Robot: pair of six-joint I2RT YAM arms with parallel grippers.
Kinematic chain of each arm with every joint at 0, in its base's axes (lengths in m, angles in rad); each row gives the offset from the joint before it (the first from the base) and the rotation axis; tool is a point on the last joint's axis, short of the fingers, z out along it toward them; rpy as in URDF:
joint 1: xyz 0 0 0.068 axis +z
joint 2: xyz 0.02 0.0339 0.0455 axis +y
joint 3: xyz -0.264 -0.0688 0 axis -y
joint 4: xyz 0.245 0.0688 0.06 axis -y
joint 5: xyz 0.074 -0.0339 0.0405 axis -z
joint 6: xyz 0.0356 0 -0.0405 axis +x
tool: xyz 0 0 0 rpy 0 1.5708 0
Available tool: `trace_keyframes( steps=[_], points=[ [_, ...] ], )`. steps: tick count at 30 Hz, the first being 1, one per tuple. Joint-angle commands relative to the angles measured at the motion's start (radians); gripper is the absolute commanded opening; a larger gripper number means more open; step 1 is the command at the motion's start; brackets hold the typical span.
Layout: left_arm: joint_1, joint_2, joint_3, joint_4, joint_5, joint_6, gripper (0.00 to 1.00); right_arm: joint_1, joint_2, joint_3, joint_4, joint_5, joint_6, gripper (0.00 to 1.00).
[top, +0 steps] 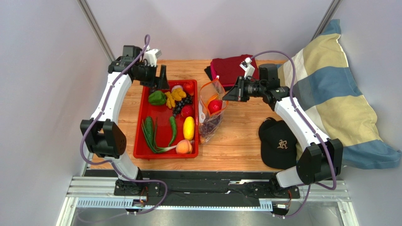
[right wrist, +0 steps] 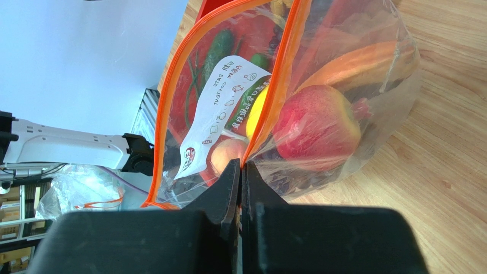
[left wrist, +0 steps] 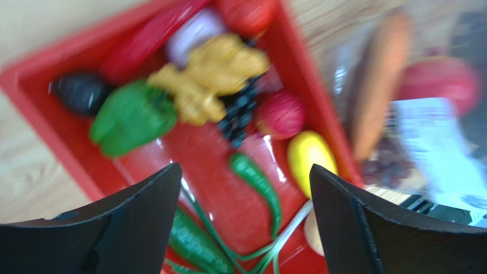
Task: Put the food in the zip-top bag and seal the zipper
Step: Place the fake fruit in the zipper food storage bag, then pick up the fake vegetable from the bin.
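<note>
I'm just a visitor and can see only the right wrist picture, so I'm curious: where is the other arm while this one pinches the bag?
Observer: The left gripper hovers above the far end of the red tray, jaws open and empty.
Operator: Is food left in that tray?
Observer: Yes, a green pepper among others.
Operator: Anything else lying around?
Observer: A black cap lies to the right of the zip-top bag, apart from it.

Left arm point(top: 111, 101), right arm point(top: 295, 120): white link shells, black joint housings; lilac cable point(top: 83, 141) looped along each; left end effector point(left wrist: 244, 171) fingers point(left wrist: 137, 228) matte black, wedge-shaped.
</note>
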Motion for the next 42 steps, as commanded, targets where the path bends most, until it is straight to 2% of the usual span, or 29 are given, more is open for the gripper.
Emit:
trace_keyframes(
  steps=[1,4,6,10,11,15,18,24,32,34,37,42],
  points=[
    [0.050,0.036,-0.042,0.056,-0.040,0.038,0.86,0.001,-0.036,0.039,0.038,-0.023,-0.017,0.00],
    [0.050,0.062,-0.114,0.120,-0.124,0.065,0.86,0.001,-0.039,0.036,0.038,-0.021,-0.017,0.00],
    [0.050,0.090,-0.137,0.156,-0.175,0.136,0.87,0.001,-0.039,0.031,0.040,-0.023,-0.017,0.00],
    [0.052,0.197,-0.035,0.055,-0.171,0.425,0.91,0.001,-0.039,0.025,0.040,-0.030,-0.017,0.00],
    [0.052,0.235,-0.016,0.026,-0.151,0.573,0.91,0.000,-0.037,0.025,0.040,-0.032,-0.016,0.00],
    [0.052,0.282,0.004,-0.017,-0.158,0.796,0.92,0.001,-0.029,0.028,0.043,-0.035,-0.013,0.00],
    [0.052,0.303,0.004,-0.010,-0.148,0.890,0.93,0.001,-0.022,0.030,0.052,-0.038,-0.011,0.00],
    [0.043,0.352,-0.015,-0.002,-0.158,0.970,0.90,0.000,-0.013,0.034,0.047,-0.041,-0.014,0.00],
    [0.018,0.329,-0.091,0.003,-0.141,1.023,0.79,0.001,-0.005,0.047,0.041,-0.041,-0.016,0.00],
    [0.018,0.320,-0.108,0.004,-0.132,1.021,0.80,0.001,-0.003,0.044,0.040,-0.041,-0.016,0.00],
    [0.018,0.302,-0.140,0.041,-0.137,1.018,0.87,0.000,0.000,0.041,0.043,-0.046,-0.011,0.00],
    [0.016,0.332,-0.108,0.056,-0.146,1.032,0.88,0.001,0.001,0.050,0.038,-0.047,-0.011,0.00]
  ],
)
